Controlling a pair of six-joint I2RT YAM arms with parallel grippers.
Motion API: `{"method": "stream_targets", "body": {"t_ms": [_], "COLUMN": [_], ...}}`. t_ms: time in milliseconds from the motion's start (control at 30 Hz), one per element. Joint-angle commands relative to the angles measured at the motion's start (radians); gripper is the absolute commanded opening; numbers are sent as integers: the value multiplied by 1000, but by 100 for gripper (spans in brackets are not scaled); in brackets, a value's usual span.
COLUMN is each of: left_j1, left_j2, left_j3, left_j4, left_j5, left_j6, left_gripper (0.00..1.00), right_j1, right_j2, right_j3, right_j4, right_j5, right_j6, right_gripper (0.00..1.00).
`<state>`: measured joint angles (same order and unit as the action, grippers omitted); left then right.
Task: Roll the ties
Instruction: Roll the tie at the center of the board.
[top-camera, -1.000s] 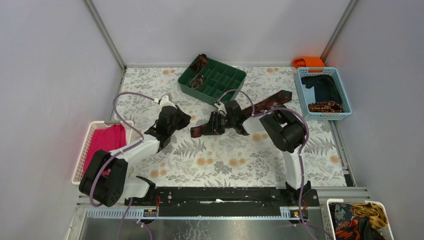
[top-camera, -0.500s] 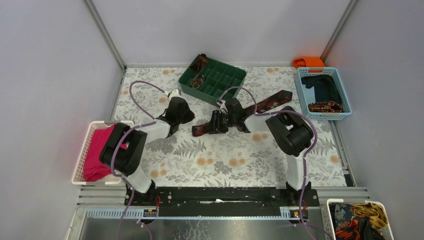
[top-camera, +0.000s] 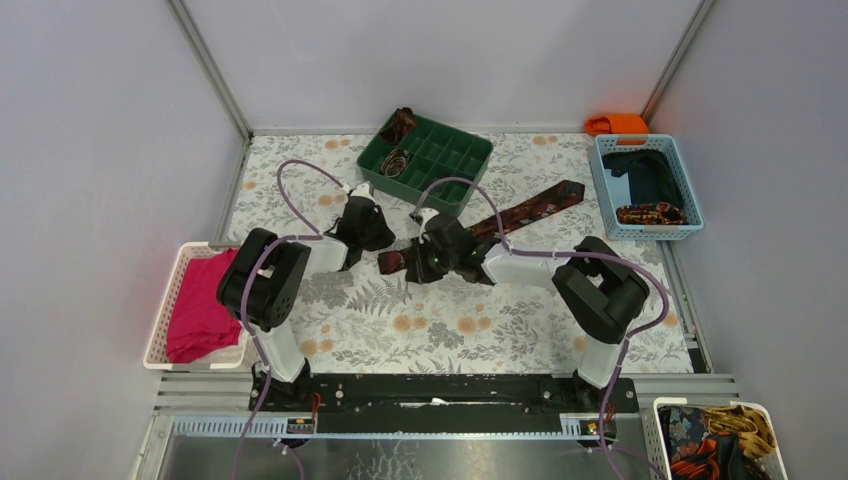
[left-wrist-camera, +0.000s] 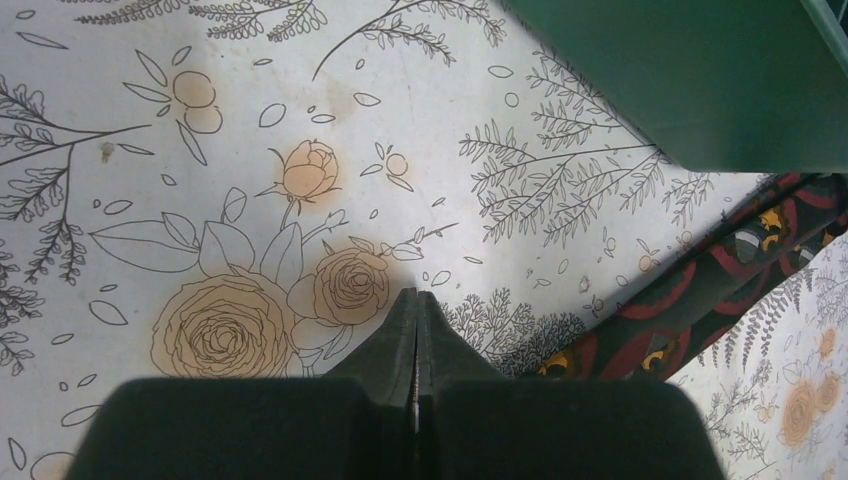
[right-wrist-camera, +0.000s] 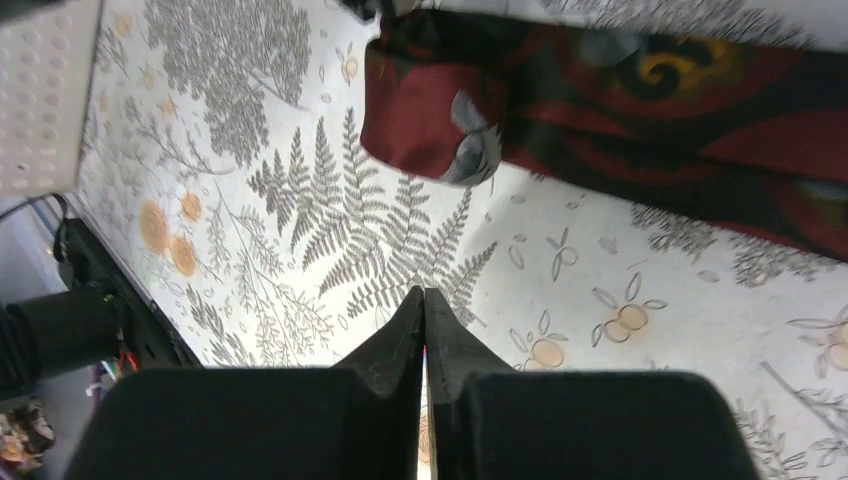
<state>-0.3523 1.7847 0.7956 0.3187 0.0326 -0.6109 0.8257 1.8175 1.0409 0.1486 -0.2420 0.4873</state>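
A dark maroon tie (top-camera: 535, 205) with red-orange patterning lies flat and diagonal on the flowered table cover. Its narrow end (right-wrist-camera: 440, 110) is folded over, just ahead of my right gripper (right-wrist-camera: 424, 293). That gripper is shut and empty, its tips resting apart from the cloth. My left gripper (left-wrist-camera: 416, 296) is shut too, with nothing in it, over a printed rose. A stretch of the tie (left-wrist-camera: 700, 300) runs past it on the right. From above, the left gripper (top-camera: 374, 236) and the right gripper (top-camera: 411, 264) flank the tie's narrow end (top-camera: 388, 262). Two coiled ties (top-camera: 396, 161) sit in the green tray (top-camera: 455, 160).
The green compartment tray stands at the back, close to the left gripper, and its wall (left-wrist-camera: 700, 90) shows in the left wrist view. A blue basket (top-camera: 601, 175) at right holds navy cloth and a coiled tie. A white basket (top-camera: 165, 310) at left holds pink cloth. Another basket (top-camera: 665, 408) of ties sits bottom right.
The left arm swung in from the left toward the tie's narrow end. The right gripper shifted a little and closed, empty.
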Motion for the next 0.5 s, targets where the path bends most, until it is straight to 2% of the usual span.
{"method": "stream_targets", "body": {"t_ms": [0, 167, 267, 467], "left_j1": [4, 4, 4, 4], "left_j2": [-7, 14, 18, 24], "left_j3": [-52, -72, -72, -59], "left_j4": [64, 80, 88, 69], "left_j5": [0, -1, 9, -3], "left_j6": [17, -4, -10, -2], "left_gripper": [0, 0, 0, 0], "right_j1": [41, 99, 106, 117], "right_j2": [-19, -15, -1, 88], "right_j3": [-40, -28, -11, 75], "right_j4": [-1, 6, 45, 40], "right_j5": [103, 169, 133, 180], "right_j6": [-11, -19, -7, 16], "right_gripper": [1, 0, 0, 0]}}
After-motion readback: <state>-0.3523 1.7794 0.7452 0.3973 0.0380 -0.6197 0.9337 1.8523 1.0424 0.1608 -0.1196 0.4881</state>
